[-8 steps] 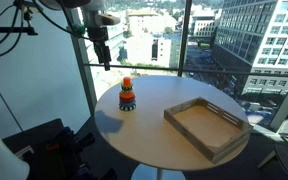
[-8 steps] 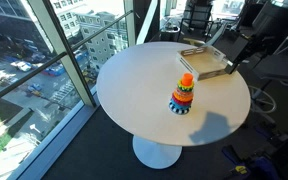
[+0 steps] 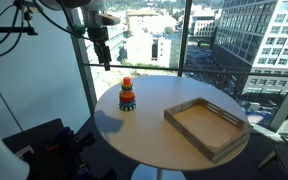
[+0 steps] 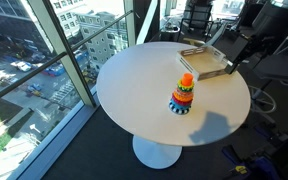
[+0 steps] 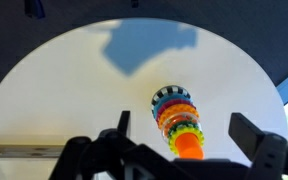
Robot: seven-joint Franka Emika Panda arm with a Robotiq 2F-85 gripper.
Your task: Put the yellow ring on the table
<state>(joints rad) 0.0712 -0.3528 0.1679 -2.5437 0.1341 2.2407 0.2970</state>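
A toy ring stack stands on the round white table, also seen in an exterior view. In the wrist view the yellow-green ring sits near the stack's top, under the orange peg tip, above orange, red and blue rings. My gripper hangs high above the table edge, well clear of the stack, open and empty. It also shows in an exterior view. In the wrist view its fingers frame the stack from above.
A rectangular wooden tray lies on the table beside the stack, also in an exterior view. Tall windows stand close behind the table. Office chairs are beyond the tray.
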